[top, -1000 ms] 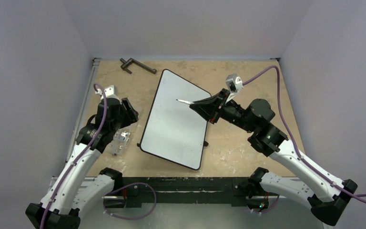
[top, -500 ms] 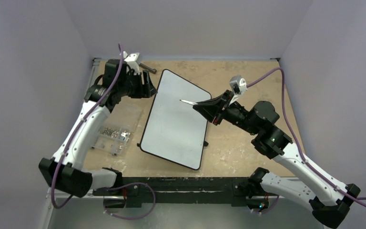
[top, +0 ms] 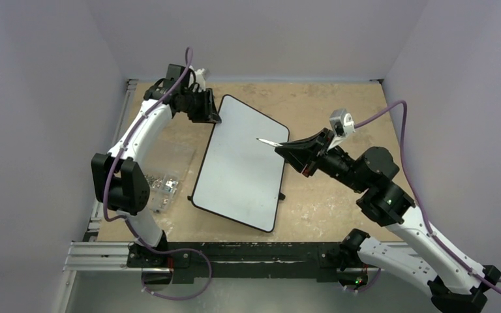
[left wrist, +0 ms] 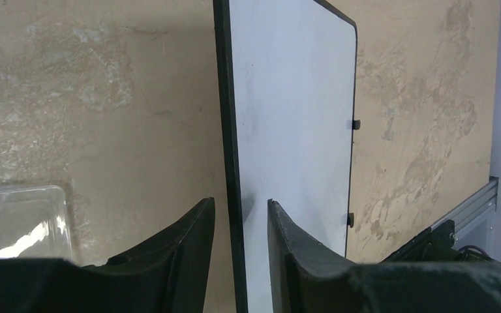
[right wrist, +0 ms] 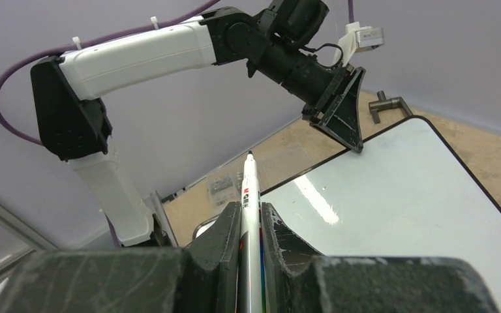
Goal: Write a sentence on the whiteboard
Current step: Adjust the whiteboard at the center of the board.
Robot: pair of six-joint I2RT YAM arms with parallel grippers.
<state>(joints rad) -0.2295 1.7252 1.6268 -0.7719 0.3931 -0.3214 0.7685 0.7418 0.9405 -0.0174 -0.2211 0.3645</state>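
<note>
In the top view the left hand (top: 212, 117) is at the left edge of the whiteboard, just short of the far left corner. The left arm (top: 121, 182) hides part of the clear box (top: 166, 186), whose contents are too small to tell. The left wrist view cuts off the whiteboard's near end and shows the box blurred at its edge. The lower barrel of the marker (right wrist: 248, 176) is buried in the right hand (right wrist: 250, 207), and its label is unreadable.
</note>
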